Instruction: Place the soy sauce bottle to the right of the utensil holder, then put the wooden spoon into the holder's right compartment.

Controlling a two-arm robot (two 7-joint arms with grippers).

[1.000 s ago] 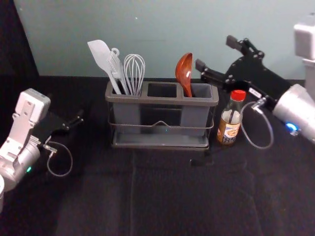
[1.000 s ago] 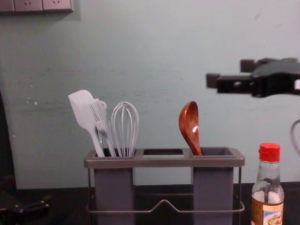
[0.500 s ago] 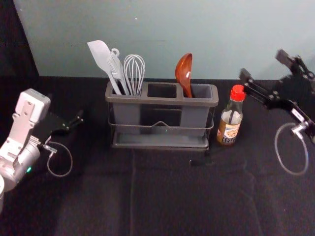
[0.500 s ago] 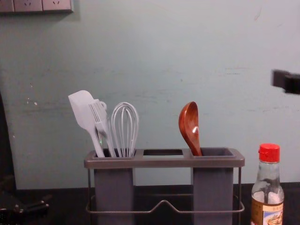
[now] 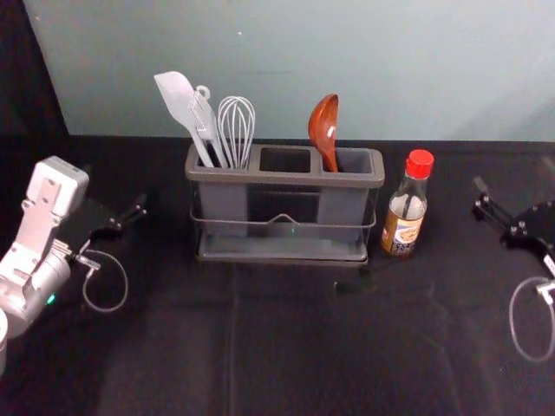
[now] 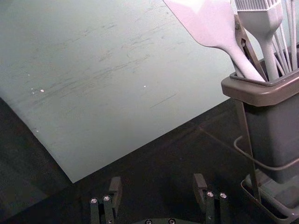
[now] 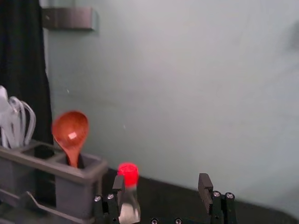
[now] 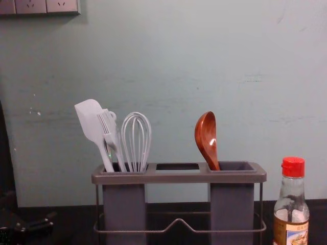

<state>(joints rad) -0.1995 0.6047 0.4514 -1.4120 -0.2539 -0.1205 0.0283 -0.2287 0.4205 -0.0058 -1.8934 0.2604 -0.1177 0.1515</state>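
The reddish-brown wooden spoon (image 5: 324, 130) leans bowl up in the right compartment of the grey plastic utensil holder (image 5: 286, 178). The red-capped glass soy sauce bottle (image 5: 406, 217) stands upright just beside the holder's right end. Both rest on black cloth (image 5: 286, 347) before a pale grey-green wall (image 5: 364, 52), with sockets (image 8: 30, 6) high on the left.

In the left compartment lean a pale spatula (image 5: 178, 95), a pale brush (image 5: 206, 126) and a whisk (image 5: 237, 126). The bottle stands between the holder and my right gripper (image 5: 515, 173), which is off to the right, jaws wide apart, nothing between them. My left gripper (image 5: 115, 189) is parked left of the holder, jaws apart.

Half a second ago my right gripper was nearer the bottle's cap; spoon and bottle haven't moved.
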